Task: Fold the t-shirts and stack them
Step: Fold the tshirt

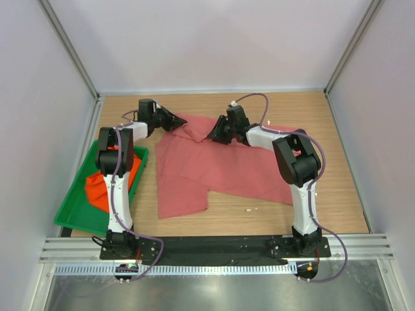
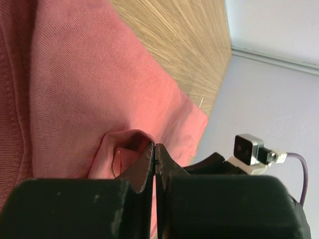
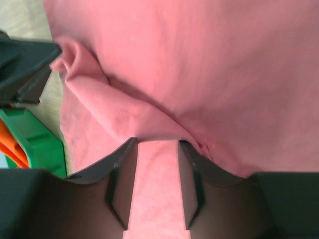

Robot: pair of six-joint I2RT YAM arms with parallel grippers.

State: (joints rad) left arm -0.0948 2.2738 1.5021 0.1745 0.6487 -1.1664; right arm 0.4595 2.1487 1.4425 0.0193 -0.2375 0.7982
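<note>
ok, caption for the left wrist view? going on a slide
Left wrist view: jaws shut on a pinched fold of the pink t-shirt, wooden table beyond.

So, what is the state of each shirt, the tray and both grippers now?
pink t-shirt, spread on the table, rumpled
green tray, holds the orange t-shirt
orange t-shirt, crumpled
left gripper, shut on the pink t-shirt
right gripper, open over a fold of the pink t-shirt

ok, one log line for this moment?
step: folding | pink shirt: spread on table | left end effector: shut on its far corner | right end effector: open, straddling fold | orange shirt: in tray
</note>
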